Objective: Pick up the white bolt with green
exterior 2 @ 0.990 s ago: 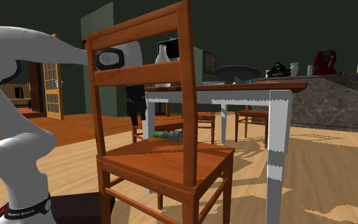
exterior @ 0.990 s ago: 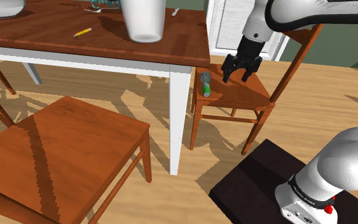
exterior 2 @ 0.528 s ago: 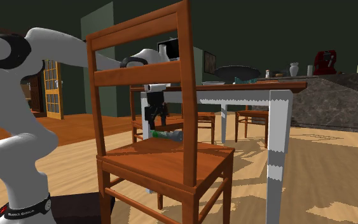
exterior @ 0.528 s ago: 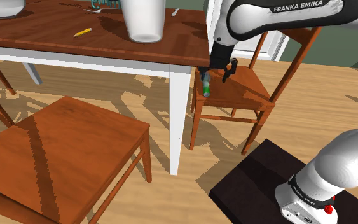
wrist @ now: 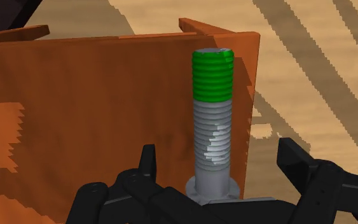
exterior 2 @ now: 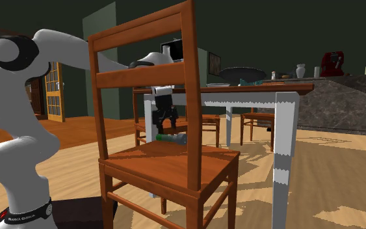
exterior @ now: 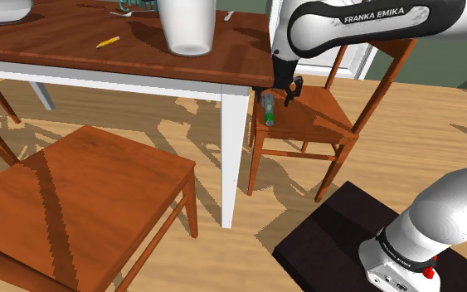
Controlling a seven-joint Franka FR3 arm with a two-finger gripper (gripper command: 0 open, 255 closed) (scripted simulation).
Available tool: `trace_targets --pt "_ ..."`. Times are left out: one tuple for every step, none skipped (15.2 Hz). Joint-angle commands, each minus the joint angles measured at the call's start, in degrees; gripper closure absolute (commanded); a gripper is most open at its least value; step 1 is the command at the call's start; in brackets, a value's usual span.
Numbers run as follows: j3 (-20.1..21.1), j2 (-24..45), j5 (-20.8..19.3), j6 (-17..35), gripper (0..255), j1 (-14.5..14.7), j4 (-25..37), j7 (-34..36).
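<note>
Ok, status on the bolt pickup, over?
Gripper open, straddling the bolt, no contact yet. Bolt grey with green tip, lying on the chair seat near its edge. Table leg close by, nothing blocking the grasp.

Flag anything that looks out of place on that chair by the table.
A bolt, grey with a green tip, lies on its side on the wooden chair seat, close to the seat's edge beside the white table leg: an odd spot for hardware. Nothing looks spilled or damaged.

White vase (exterior: 187, 25), yellow pencil (exterior: 107, 41) on wooden table (exterior: 49, 46); wooden chair (exterior: 90, 191) beside.
</note>
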Motion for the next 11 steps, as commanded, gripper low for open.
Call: trace_targets --pt "0.5 3.7 -0.1 3.2 0 0.1 -2.1 0.0" --pt "0.5 3.7 0.0 3.2 0 0.1 -2.1 0.0" --pt "0.6 3.7 0.0 3.2 0 0.0 -2.1 0.0" --pt "0.6 2.0 0.6 3.0 255 0.3 -3.6 0.0" --pt "0.7 1.8 0.6 3.3 255 0.4 -4.1 0.3" --pt "1.0 2.3 0.5 3.3 255 0.5 -3.6 0.6" --pt "1.1 2.4 0.5 3.2 255 0.6 -3.4 0.8" --pt "1.2 2.6 0.4 3.8 255 0.6 -3.9 1.0" --pt "0.8 2.5 0.4 4.0 255 0.4 -4.1 0.4" --pt "0.8 2.9 0.3 4.1 255 0.3 -3.8 0.4" --pt "0.9 3.2 0.2 4.5 255 0.3 -3.9 0.4"
